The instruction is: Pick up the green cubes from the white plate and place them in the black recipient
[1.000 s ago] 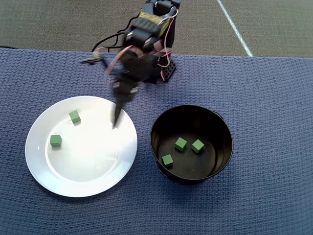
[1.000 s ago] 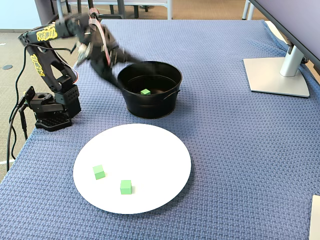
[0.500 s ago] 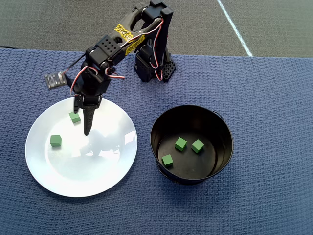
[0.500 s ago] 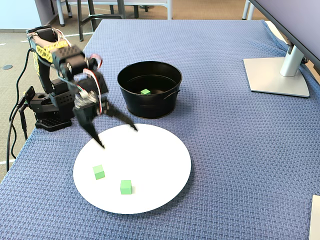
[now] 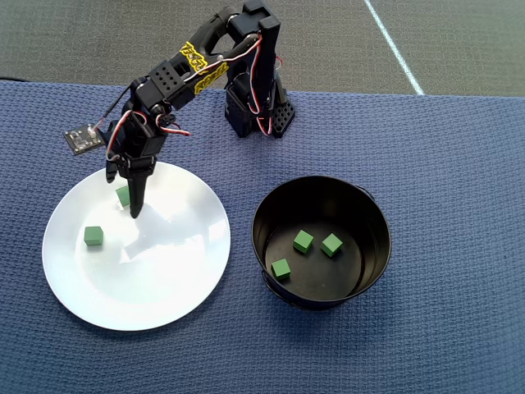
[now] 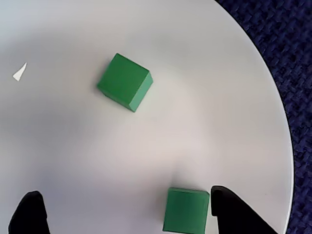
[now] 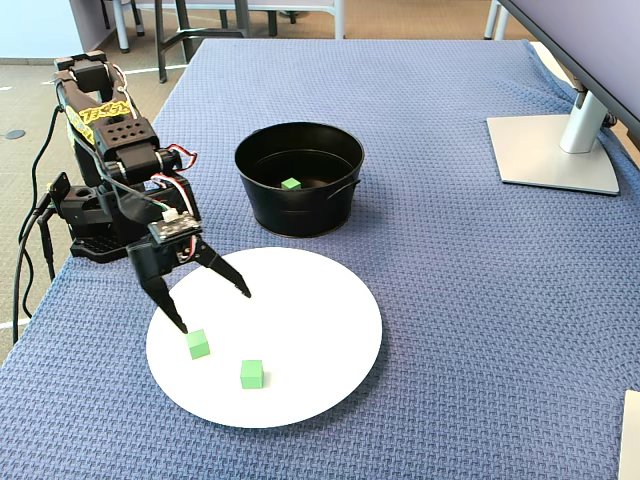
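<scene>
- Fixed view: the tool hangs wide open over the plate, tips pointing down, beside one cube.
- A second cube lies near it, turned askew.
- Three cubes sit in the pot.

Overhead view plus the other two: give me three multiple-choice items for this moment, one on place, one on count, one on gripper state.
1. Where is the gripper?
A. Over the white plate
B. Inside the black pot
C. Off the blue cloth

2. How many green cubes lie in the pot?
A. One
B. Three
C. Five

3. How is the gripper?
A. Shut on a cube
B. Open, holding nothing
C. Shut, empty

Key: 1 A, its fingers hang over the plate's rim area beside a green cube; 2 B, the overhead view shows three; 3 B, the fixed view shows the fingers spread with nothing between them.
</scene>
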